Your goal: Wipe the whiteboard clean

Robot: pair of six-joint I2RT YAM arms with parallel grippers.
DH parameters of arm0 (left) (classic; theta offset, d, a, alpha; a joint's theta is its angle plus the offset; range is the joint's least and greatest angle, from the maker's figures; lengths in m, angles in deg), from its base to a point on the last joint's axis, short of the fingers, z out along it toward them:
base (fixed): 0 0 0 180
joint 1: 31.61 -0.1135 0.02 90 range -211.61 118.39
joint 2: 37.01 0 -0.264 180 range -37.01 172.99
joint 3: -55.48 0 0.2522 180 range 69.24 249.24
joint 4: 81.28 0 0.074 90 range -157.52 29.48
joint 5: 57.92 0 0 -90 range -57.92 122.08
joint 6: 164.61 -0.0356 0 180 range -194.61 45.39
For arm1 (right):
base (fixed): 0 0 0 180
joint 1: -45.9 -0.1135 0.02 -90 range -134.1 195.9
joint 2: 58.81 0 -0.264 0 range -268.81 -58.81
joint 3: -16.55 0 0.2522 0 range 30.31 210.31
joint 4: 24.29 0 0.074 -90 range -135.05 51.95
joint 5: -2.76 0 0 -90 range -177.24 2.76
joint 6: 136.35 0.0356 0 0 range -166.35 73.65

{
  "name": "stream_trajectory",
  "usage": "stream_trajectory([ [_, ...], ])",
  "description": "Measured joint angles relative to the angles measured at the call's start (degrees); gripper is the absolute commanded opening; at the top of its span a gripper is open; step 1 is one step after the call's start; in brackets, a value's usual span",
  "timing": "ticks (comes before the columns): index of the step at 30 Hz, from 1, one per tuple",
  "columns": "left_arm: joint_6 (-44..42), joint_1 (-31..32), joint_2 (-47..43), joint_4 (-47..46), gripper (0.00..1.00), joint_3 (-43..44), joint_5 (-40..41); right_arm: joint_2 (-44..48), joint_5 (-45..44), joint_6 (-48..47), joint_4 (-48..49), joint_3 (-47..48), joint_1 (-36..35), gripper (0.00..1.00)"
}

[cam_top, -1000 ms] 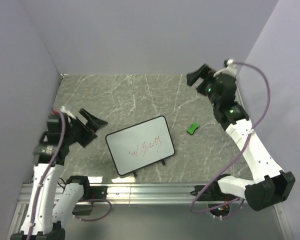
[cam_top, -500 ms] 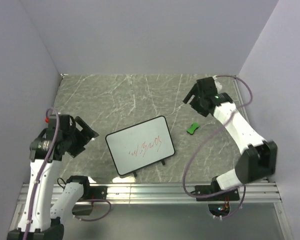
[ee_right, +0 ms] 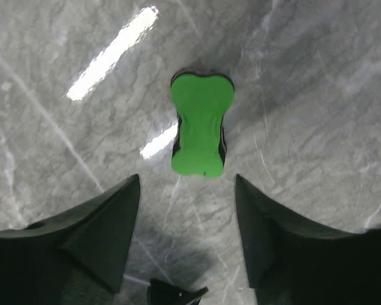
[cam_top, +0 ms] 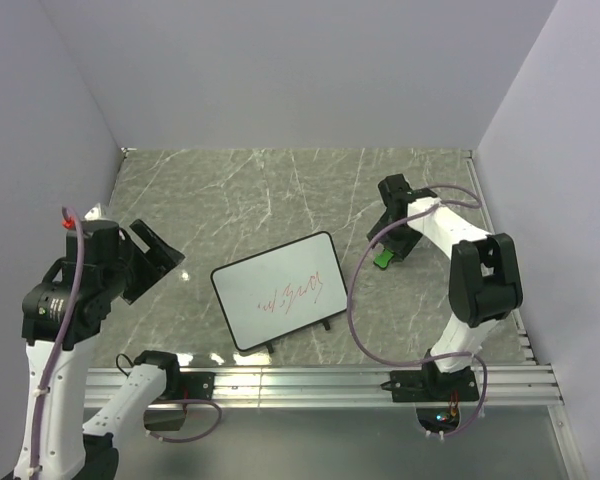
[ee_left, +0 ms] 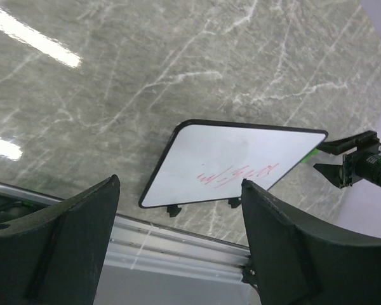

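Observation:
The whiteboard (cam_top: 280, 290) stands tilted back in the middle of the marble table, with a red scribble across its white face; the left wrist view shows it too (ee_left: 235, 162). A small green bow-shaped eraser (cam_top: 383, 258) rests on the table to its right. My right gripper (cam_top: 390, 240) hangs just over the eraser, open, and the eraser (ee_right: 201, 124) lies a little beyond its fingertips (ee_right: 187, 179), untouched. My left gripper (cam_top: 165, 262) is raised at the table's left, open and empty, and looks toward the whiteboard from a distance (ee_left: 181, 184).
A metal rail (cam_top: 300, 382) runs along the near edge, just in front of the whiteboard's black feet. Pale walls close in the table at the left, back and right. The right arm's purple cable (cam_top: 355, 300) loops over the table right of the whiteboard.
The right arm has swung down and inward from the back right to just over the eraser, its jaws narrowing. The left arm has drawn back to the left and risen.

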Motion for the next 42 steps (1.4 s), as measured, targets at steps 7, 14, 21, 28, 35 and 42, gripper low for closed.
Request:
stream_trajectory([
  [7,0.0,0.1,3.0,0.9,0.80,3.6,1.7,-4.1,0.7,-1.2,2.9,-2.1,2.9,0.53],
  [14,1.4,0.1,1.5,1.3,0.81,1.0,1.3,-4.5,2.1,-4.3,5.6,-3.3,6.9,0.31],
  [21,0.0,0.1,4.6,-3.2,0.82,0.8,0.3,-3.5,2.7,-7.6,8.3,-5.2,7.5,0.19],
  [28,-6.5,0.2,9.3,-19.4,0.78,-5.6,-4.2,1.2,5.2,-10.9,15.0,-11.7,7.5,0.00],
  [35,-12.1,1.6,14.7,-40.8,0.64,-10.1,-15.7,10.6,10.6,-13.8,13.1,-19.2,2.9,0.00],
  [42,-17.9,6.8,32.3,-53.7,0.62,-6.8,-29.5,27.4,14.1,-14.4,8.3,-20.3,-0.9,0.00],
])
